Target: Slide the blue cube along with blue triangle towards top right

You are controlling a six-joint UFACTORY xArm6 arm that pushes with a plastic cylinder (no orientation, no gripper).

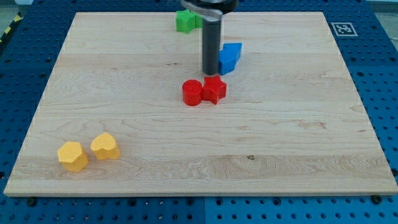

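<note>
Near the view's top middle of the wooden board (298, 130), our rod has no hand to open or close. My tip (211, 72) touches the left side of the blue blocks (230, 57); we cannot tell cube from triangle. Just below sit two red blocks (204, 91).

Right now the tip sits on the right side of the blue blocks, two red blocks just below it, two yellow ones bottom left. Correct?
Not quite. In the camera view my tip sits on the left side of the blue blocks, not the right, close against them. The rest holds: two red blocks lie just below it, and two yellow blocks sit at the view's bottom left.
</note>
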